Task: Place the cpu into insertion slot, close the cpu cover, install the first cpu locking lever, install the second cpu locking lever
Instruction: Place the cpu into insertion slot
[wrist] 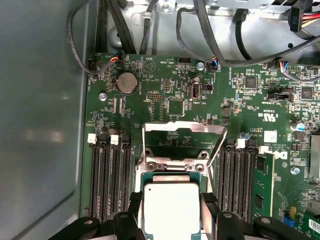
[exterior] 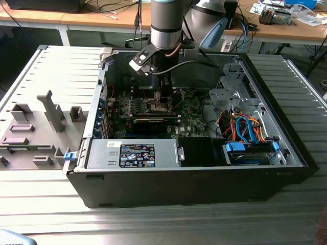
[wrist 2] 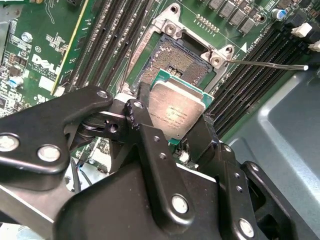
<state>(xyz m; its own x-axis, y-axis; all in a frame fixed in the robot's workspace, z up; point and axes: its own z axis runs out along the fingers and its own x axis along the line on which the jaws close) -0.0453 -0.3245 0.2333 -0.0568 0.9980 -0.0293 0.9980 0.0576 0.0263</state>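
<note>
Silver-grey arm (exterior: pixel 166 23) and matte black tool (wrist 2: pixel 174 112).
The arm is formed as a silver-grey cylinder ringed by a dark band, and a pale blue joint cap (exterior: pixel 212 31) is set beside it. A black cable (exterior: pixel 196 64) is looped out from the wrist, where a black-and-white bracket (exterior: pixel 142 61) is mounted. The tool is built of black linkage plates, which are pinned with round silver screws (wrist 2: pixel 180 203).
</note>
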